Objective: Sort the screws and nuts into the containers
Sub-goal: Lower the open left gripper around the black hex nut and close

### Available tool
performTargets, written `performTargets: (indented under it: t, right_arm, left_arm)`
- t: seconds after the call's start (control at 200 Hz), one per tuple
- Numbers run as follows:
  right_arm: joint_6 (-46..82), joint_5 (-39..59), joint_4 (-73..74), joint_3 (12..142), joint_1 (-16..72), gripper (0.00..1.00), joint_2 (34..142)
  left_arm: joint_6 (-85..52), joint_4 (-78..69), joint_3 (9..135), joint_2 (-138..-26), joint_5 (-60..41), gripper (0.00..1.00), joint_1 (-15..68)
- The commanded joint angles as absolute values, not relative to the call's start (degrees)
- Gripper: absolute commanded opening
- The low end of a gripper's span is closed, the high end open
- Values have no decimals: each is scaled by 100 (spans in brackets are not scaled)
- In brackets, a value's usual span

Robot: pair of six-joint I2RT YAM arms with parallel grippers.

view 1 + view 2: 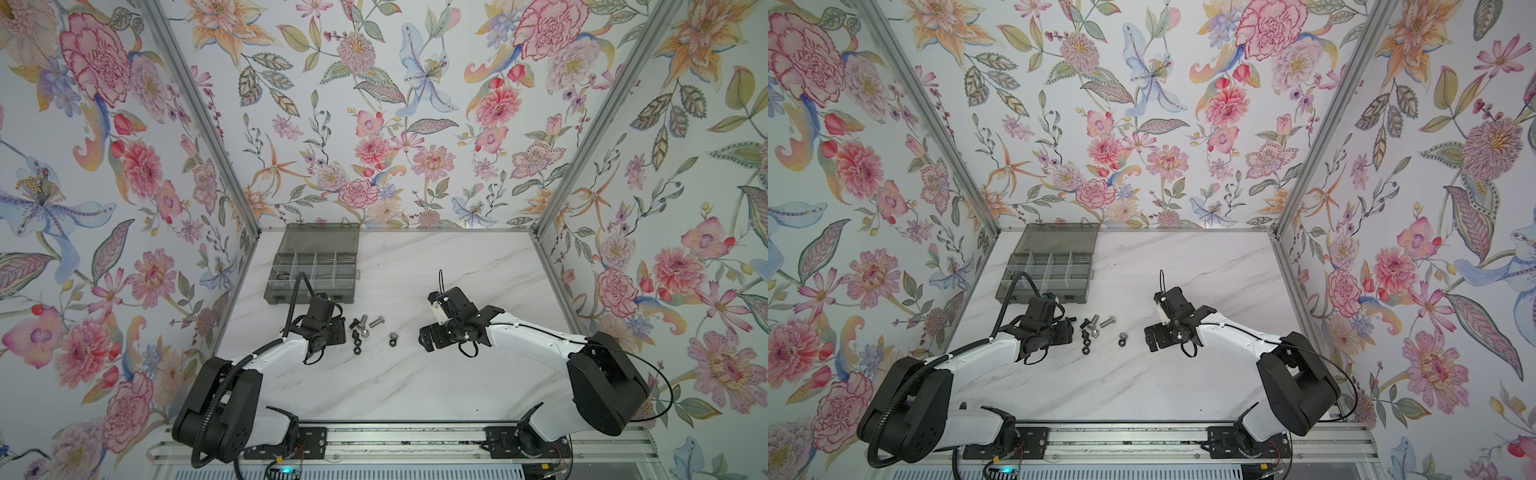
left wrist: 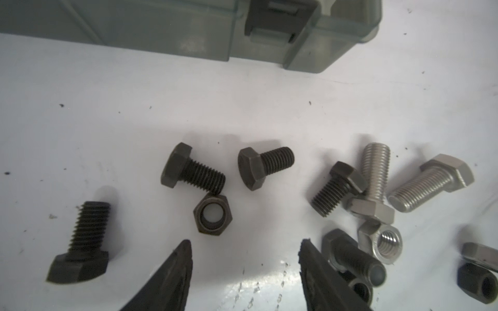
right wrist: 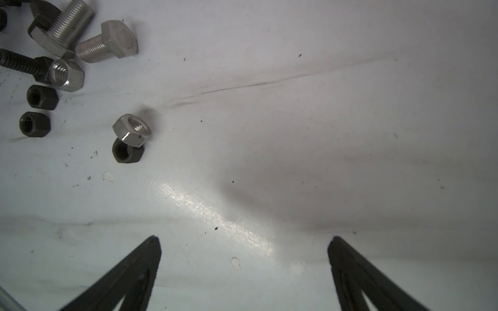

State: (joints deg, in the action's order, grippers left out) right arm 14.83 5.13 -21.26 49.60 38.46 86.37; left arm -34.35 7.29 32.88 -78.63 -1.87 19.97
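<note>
The left claw (image 2: 245,242) hangs low over the table (image 1: 415,374), its jaws partly apart with nothing between them. The right claw (image 3: 244,237) is spread wider, also holding nothing, above a plain stretch of the marble-patterned top.

At the far left of the table the smoky-grey organiser box (image 1: 347,291) lies with its lid (image 1: 320,237) thrown back. This exposes the containers (image 1: 326,270) (small cells split by thin walls). One cell at the left end holds a few pieces too small to make out.

The loose hardware lies on the table between the two arms, just in front of the box and nearest the left claw.

Among the screws (image 2: 192,172), two long silver hex-headed ones (image 2: 431,183) lie close together. A shorter black screw (image 2: 336,188) rests against one of them, and more black screws are scattered alongside.

The nuts (image 3: 43,97) are smallest. A black nut (image 2: 213,214) lies just beyond the left claw's tips, touching the threaded end of a black screw. A silver nut (image 2: 385,243) sits in the pile by the silver screws. Apart from the rest, toward the right claw, another silver nut (image 3: 132,133) leans on a second black nut (image 3: 125,153).
</note>
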Motion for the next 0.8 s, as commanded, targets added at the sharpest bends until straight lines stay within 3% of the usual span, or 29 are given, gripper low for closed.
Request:
performTargets:
  t: [0.0,0.45,0.791]
  right_arm:
    - [1529,438,-2196,5050,3869,99,8536]
    - [1522,421,-2197,5032,3868,99,8550]
    - [1521,401,-2196,4994,3872,99,8541]
  left_arm:
    - [-3560,791,3527,-8059,100,65,2035]
    - [-3586,958,3782,-8548,515,57,2032]
    - [-3569,924,3813,-8784,577,44,2032]
